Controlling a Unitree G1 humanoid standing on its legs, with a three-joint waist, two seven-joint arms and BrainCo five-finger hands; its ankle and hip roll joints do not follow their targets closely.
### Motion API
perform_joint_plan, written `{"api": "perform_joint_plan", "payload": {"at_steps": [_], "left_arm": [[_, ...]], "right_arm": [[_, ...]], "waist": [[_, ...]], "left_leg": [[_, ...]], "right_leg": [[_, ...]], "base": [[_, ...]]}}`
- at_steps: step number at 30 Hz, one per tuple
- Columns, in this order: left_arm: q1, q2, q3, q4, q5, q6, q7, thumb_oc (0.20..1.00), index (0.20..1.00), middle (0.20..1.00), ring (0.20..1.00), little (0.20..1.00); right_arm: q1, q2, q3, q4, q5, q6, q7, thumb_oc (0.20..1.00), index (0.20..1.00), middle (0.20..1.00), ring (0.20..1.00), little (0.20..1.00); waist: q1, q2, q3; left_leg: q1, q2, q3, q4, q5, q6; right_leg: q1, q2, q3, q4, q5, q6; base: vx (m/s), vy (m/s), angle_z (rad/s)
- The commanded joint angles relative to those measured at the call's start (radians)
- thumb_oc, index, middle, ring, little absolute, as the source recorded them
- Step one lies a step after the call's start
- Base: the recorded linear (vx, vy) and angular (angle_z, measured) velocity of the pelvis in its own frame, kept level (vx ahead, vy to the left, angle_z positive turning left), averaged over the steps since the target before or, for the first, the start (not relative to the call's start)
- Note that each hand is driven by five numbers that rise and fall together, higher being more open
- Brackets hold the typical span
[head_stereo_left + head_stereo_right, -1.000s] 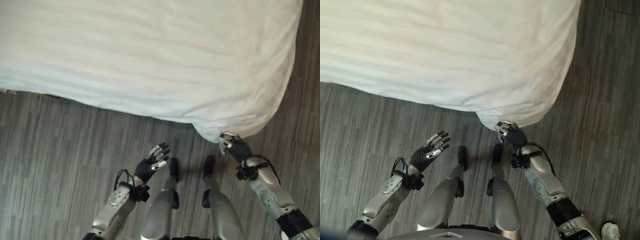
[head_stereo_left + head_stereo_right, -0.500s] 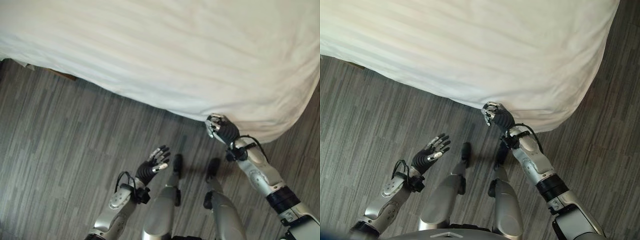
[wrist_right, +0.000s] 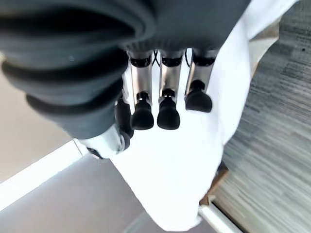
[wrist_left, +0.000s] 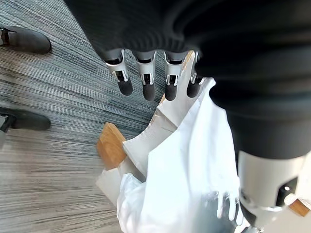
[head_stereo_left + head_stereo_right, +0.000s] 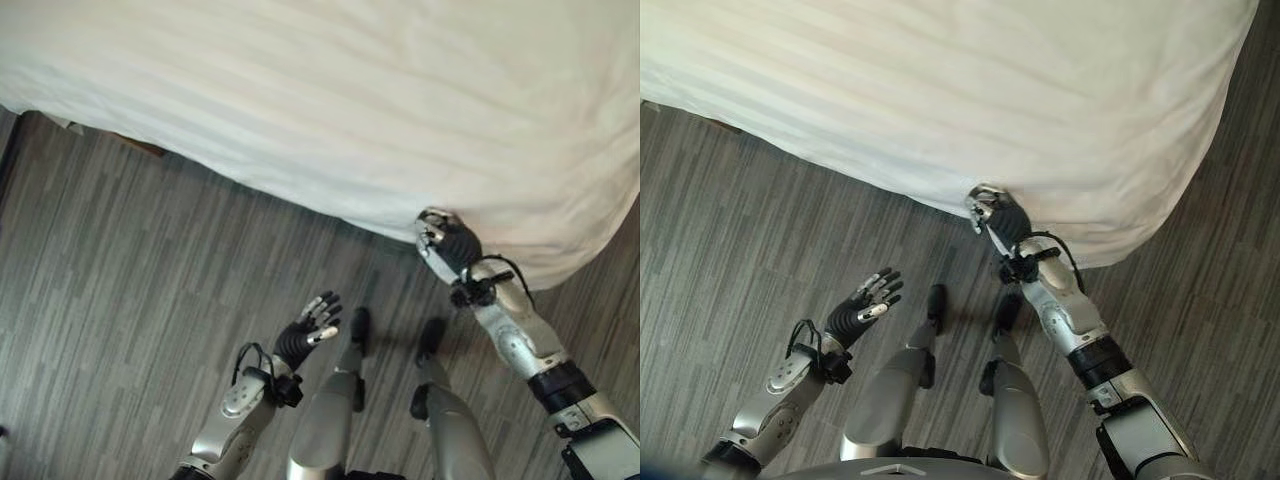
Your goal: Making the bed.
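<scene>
Hovering nearest over the grey plank floor [image 5: 120, 300], the left hand [image 5: 305, 335] is loose, fingers spread, holding nothing. Further out the right hand [image 5: 447, 243] has its fingers curled into the hanging edge of the white duvet [image 5: 330, 100], probably to tug it straight across the bed

The bed [image 5: 330, 100] lies ahead of me, my right hand [image 5: 446, 243] at its near edge, my left hand [image 5: 305, 335] over the floor [image 5: 120, 300]
</scene>
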Motion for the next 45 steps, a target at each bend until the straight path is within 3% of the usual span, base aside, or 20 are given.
{"api": "perform_joint_plan", "payload": {"at_steps": [1,8,13,21,26,33,36,40,45], "left_arm": [[0.023,0.0,0.006,-0.034,0.018,-0.035,-0.01,1.0,1.0,1.0,1.0,1.0],[0.03,0.013,0.013,-0.045,0.011,-0.031,-0.008,1.0,1.0,1.0,1.0,1.0],[0.025,0.022,0.001,-0.04,0.001,-0.027,-0.003,1.0,1.0,1.0,1.0,1.0],[0.035,0.017,0.013,-0.033,-0.003,-0.023,0.002,1.0,1.0,1.0,1.0,1.0],[0.031,0.016,0.028,-0.022,-0.004,-0.022,-0.008,1.0,1.0,1.0,1.0,1.0],[0.02,0.033,0.048,-0.012,0.007,-0.017,-0.019,1.0,1.0,1.0,1.0,1.0],[0.017,0.032,0.064,-0.009,0.006,-0.016,-0.024,1.0,1.0,1.0,1.0,1.0],[0.009,0.001,0.097,0.015,-0.001,-0.011,-0.031,1.0,1.0,1.0,1.0,1.0],[-0.004,-0.018,0.1,0.062,0.014,-0.015,-0.018,1.0,1.0,1.0,1.0,1.0]], "right_arm": [[0.0,-0.007,-0.002,-0.058,0.023,-0.06,-0.007,0.2,0.2,0.2,0.2,0.2],[0.037,-0.032,-0.1,-0.013,0.012,-0.079,-0.059,0.2,0.2,0.2,0.2,0.2],[0.0,-0.002,-0.147,0.228,0.03,-0.091,-0.128,0.2,0.2,0.2,0.2,0.2],[0.007,0.028,-0.205,0.471,0.056,-0.081,-0.141,0.2,0.2,0.2,0.2,0.2],[0.053,0.01,-0.308,0.692,0.074,-0.07,-0.143,0.2,0.2,0.2,0.2,0.2],[0.184,-0.061,-0.454,0.908,0.061,-0.05,-0.147,0.2,0.2,0.2,0.2,0.2],[0.262,-0.049,-0.491,0.934,0.05,-0.037,-0.139,0.2,0.2,0.2,0.2,0.2],[0.454,0.003,-0.605,0.985,0.029,-0.036,-0.148,0.2,0.2,0.2,0.2,0.2],[0.525,0.062,-0.676,0.86,0.009,-0.096,-0.229,0.2,0.2,0.2,0.2,0.2]], "waist": [[-0.019,-0.035,-0.028],[-0.026,-0.036,-0.018],[-0.018,-0.021,-0.007],[-0.013,-0.011,0.01],[-0.023,-0.012,0.019],[-0.058,-0.038,0.017],[-0.076,-0.05,0.008],[-0.126,-0.092,-0.035],[-0.162,-0.12,-0.102]], "left_leg": [[-0.013,-0.023,-0.025,0.006,0.0,-0.033],[-0.019,-0.024,-0.026,0.006,-0.003,-0.032],[-0.037,-0.023,-0.025,0.006,-0.002,-0.031],[-0.06,-0.022,-0.026,0.006,0.002,-0.027],[-0.064,-0.02,-0.025,0.006,-0.006,-0.025],[-0.05,-0.017,-0.018,0.006,-0.013,-0.027],[-0.039,-0.017,-0.015,0.006,-0.013,-0.026],[0.016,-0.015,-0.003,0.006,-0.035,-0.024],[0.095,-0.016,0.02,0.006,-0.059,-0.019]], "right_leg": [[0.04,-0.018,-0.005,0.011,-0.013,0.067],[0.033,-0.016,-0.005,0.011,-0.014,0.066],[0.013,-0.016,0.001,0.011,-0.011,0.068],[-0.012,-0.009,0.007,0.011,-0.007,0.065],[-0.02,-0.003,0.011,0.011,-0.012,0.067],[-0.014,0.002,0.022,0.011,-0.012,0.07],[-0.004,0.003,0.024,0.011,-0.013,0.067],[0.046,0.004,0.028,0.011,-0.026,0.066],[0.111,0.006,0.041,0.011,-0.042,0.068]], "base": [[0.0,0.0,0.0],[0.0,0.0,0.0],[0.0,0.0,0.0],[0.01,0.0,-0.03],[0.0,0.0,0.0],[0.01,0.002,0.0],[0.0,0.0,0.0],[0.05,-0.001,0.0],[0.05,0.029,-0.18]]}}
